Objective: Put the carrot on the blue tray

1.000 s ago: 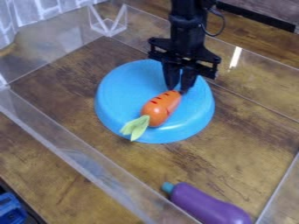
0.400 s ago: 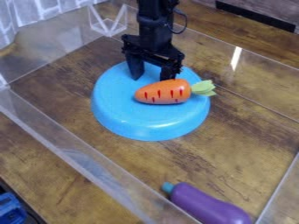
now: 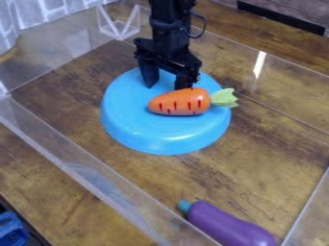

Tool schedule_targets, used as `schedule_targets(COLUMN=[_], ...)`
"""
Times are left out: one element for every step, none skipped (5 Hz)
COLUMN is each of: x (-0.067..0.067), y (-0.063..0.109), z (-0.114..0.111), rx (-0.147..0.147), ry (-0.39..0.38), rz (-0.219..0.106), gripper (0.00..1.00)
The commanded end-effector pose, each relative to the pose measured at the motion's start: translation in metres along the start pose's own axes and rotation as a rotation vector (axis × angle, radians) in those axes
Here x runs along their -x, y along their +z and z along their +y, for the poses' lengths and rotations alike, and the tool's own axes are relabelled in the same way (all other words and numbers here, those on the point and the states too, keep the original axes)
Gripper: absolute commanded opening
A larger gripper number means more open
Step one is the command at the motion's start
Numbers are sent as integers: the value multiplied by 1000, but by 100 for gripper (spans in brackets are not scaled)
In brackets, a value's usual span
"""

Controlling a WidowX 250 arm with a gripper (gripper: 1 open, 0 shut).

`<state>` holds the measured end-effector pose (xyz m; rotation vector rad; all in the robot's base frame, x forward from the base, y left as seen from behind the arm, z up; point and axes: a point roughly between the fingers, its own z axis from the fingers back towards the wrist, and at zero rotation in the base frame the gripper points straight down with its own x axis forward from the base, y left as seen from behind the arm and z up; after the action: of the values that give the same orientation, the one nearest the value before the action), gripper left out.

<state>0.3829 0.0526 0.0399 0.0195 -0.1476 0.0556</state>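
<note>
Your carrot [image 3: 179, 102] is lying on its side on the blue tray [image 3: 164, 129], toward the right of it, its leafy top reaching the tray's right edge. Your gripper [image 3: 166, 77] is just behind the carrot, over the far part of the tray, with its fingers spread wide and nothing held between them. Mind what's around you: the purple eggplant [image 3: 229, 225] lies on the wooden surface [image 3: 64, 82] near the front right, well apart from the tray (its greenish stem end points roughly back toward it). A clear wall [image 3: 103, 178] slants past the tray's front left side, and beyond that wall a blue object [image 3: 12, 231] is cut off at the corner.
</note>
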Motion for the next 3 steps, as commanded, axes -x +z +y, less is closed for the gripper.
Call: schedule_targets(x=[-2,1,3], y=[21,24,30], z=[-10,-15,-18], rx=[9,17,24], ry=[-32,-38,-42], rz=[-47,-49,-55], gripper=[100,100,100])
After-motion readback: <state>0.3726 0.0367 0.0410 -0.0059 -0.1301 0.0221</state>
